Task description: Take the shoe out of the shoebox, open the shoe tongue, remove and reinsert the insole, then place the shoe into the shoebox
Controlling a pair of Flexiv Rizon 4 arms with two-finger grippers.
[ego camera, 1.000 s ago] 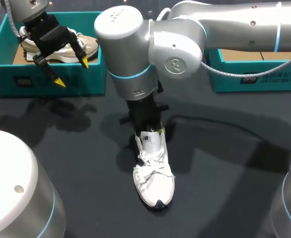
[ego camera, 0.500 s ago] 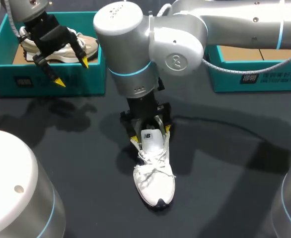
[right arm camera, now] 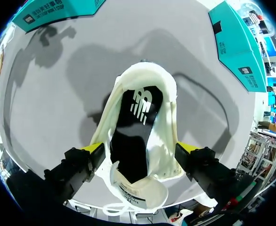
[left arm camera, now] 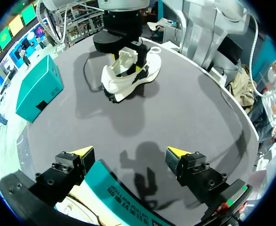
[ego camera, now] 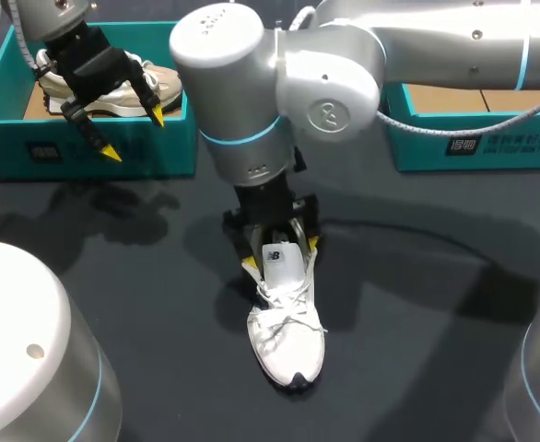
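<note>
A white lace-up shoe [ego camera: 287,339] lies on the dark table, toe toward the front edge. My right gripper [ego camera: 279,254] hangs over its heel opening, open, one yellow tip on each side of the collar. In the right wrist view the shoe [right arm camera: 161,122] sits between the spread fingers [right arm camera: 92,154], with its tongue [right arm camera: 145,101] at the bottom of the view and the dark inside showing. My left gripper [ego camera: 132,131] stands open above the teal shoebox [ego camera: 86,152] at the back left, which holds a beige shoe [ego camera: 164,85]. The left wrist view shows the white shoe [left arm camera: 124,84] far ahead of my left gripper [left arm camera: 129,153].
A second teal box [ego camera: 477,138] stands at the back right, behind my right arm. Bare dark table surrounds the white shoe. The left shoebox's rim [left arm camera: 124,200] lies just under my left gripper's fingers.
My right gripper has opened: its fingers were together at the shoe's tongue and now spread to either side of the collar. The left arm has not moved.
</note>
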